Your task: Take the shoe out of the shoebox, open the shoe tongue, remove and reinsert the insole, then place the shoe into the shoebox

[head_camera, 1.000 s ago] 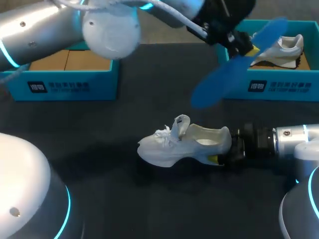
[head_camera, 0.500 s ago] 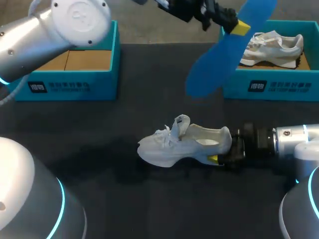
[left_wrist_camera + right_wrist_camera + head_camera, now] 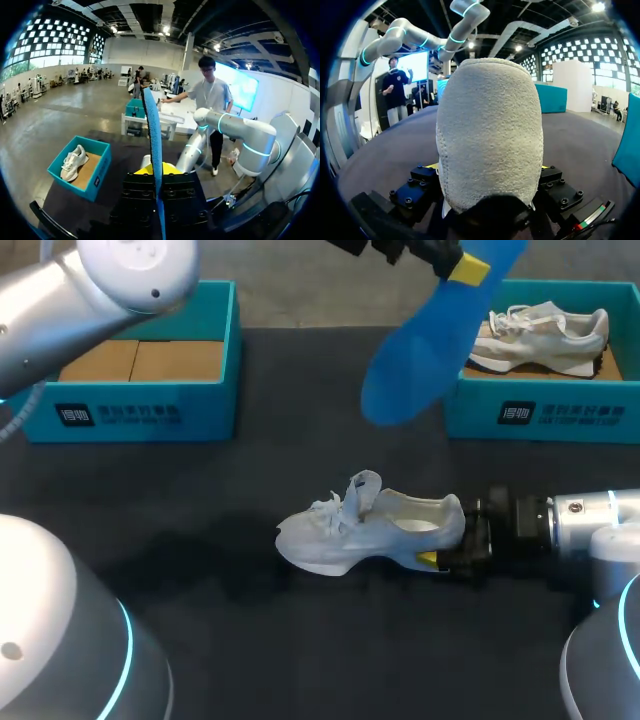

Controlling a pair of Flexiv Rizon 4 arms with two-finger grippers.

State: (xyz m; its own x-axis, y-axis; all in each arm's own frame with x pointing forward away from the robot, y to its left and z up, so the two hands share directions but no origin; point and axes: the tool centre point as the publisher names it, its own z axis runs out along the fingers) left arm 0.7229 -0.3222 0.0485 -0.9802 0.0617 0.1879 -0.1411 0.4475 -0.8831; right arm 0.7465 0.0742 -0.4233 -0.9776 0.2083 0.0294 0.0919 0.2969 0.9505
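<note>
A white shoe (image 3: 365, 530) lies on its sole mid-table, toe to the left, tongue pulled up, its inside bare. My right gripper (image 3: 440, 548) is shut on its heel from the right. In the right wrist view the heel (image 3: 490, 130) fills the space between the fingers of the right gripper (image 3: 490, 172). The blue insole (image 3: 425, 345) hangs in the air above the table's far side, with my left gripper (image 3: 460, 262) shut on its upper end. Seen edge-on in the left wrist view, the insole (image 3: 153, 135) stands clamped in the left gripper (image 3: 156, 172).
A teal shoebox (image 3: 540, 415) at the back right holds a second white shoe (image 3: 545, 330); this shoebox (image 3: 92, 172) also shows in the left wrist view. Another teal box (image 3: 140, 410) at the back left shows only a cardboard floor. My left arm spans the table's far edge.
My left arm has carried the insole a little higher and to the left, and its elbow has swung left. The shoe and the right arm have not moved.
</note>
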